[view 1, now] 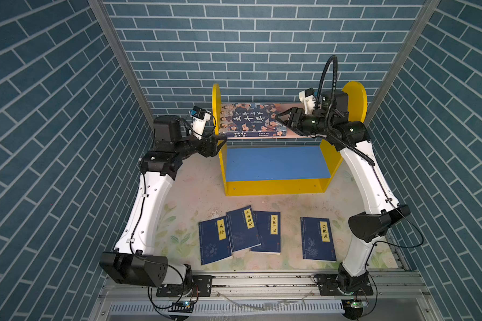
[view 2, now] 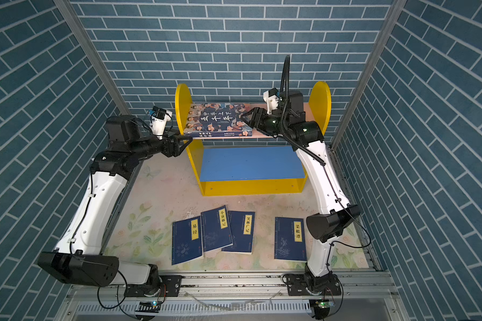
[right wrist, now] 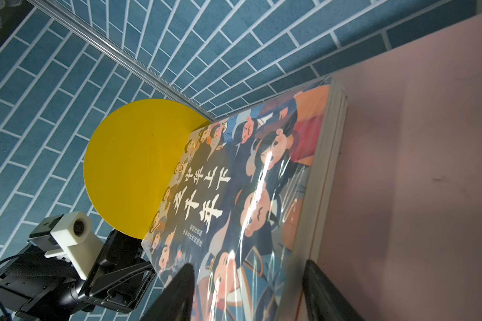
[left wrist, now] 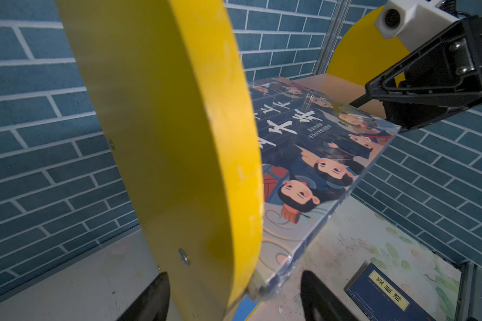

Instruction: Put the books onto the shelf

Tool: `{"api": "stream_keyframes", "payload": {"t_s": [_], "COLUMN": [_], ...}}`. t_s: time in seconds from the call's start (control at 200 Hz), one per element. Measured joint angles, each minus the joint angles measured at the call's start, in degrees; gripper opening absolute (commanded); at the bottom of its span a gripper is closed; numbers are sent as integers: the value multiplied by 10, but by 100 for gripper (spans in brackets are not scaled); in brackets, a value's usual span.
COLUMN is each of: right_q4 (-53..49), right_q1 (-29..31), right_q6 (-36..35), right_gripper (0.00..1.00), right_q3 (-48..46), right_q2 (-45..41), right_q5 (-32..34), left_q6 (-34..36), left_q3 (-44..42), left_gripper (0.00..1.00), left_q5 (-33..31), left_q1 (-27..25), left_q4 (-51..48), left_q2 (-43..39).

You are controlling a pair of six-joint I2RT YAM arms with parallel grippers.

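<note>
While the thick cartoon-cover book lies flat on the pink upper board of the yellow-sided shelf, left gripper and right gripper both gaping, holding nothing, best back them straight off without dragging it; four thin navy paperbacks wait on the table.

1. Shelf stands at the counter's back.
2. Thick book lies flat on its upper board, leftward.
3. Four thin books lie before the shelf: three overlapping, one apart rightward.
</note>
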Motion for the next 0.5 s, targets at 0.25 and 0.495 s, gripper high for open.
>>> {"api": "stream_keyframes", "payload": {"t_s": [0.25,0.495], "right_q4": [-34,-30], "right_q1": [7,7], "right_q6": [-19,-45], "right_gripper": [64,64], "right_q3": [8,-26], "right_q2": [-7,-78], "right_q5": [31,59], "left_q6": [2,-16], "left_q3": [0,8], "left_gripper": [84,89], "left_q5": [-4,-40], "left_q1": [0,0], "left_q4": [-27,-97], "left_q2": [-22,-67]}}
